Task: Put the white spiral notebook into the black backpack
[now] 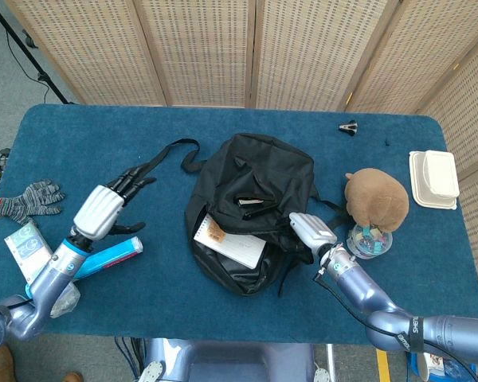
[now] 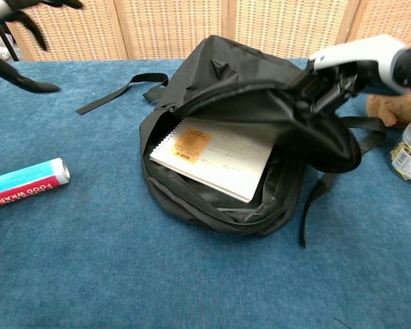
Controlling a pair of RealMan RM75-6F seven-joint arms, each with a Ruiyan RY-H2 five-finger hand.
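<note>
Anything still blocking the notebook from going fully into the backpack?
Nothing visible. The notebook already lies inside the backpack. The right hand holds the flap up over the opening. The left hand is off to the side, holding nothing.

The left hand [image 1: 103, 208] hangs over the left part of the surface, partway back, its dark fingers [image 1: 134, 180] spread apart and holding nothing, the forearm running back toward the front left corner. The right hand [image 1: 307, 231] reaches in from the front right, its fingers [image 2: 314, 97] closed on black fabric.
</note>
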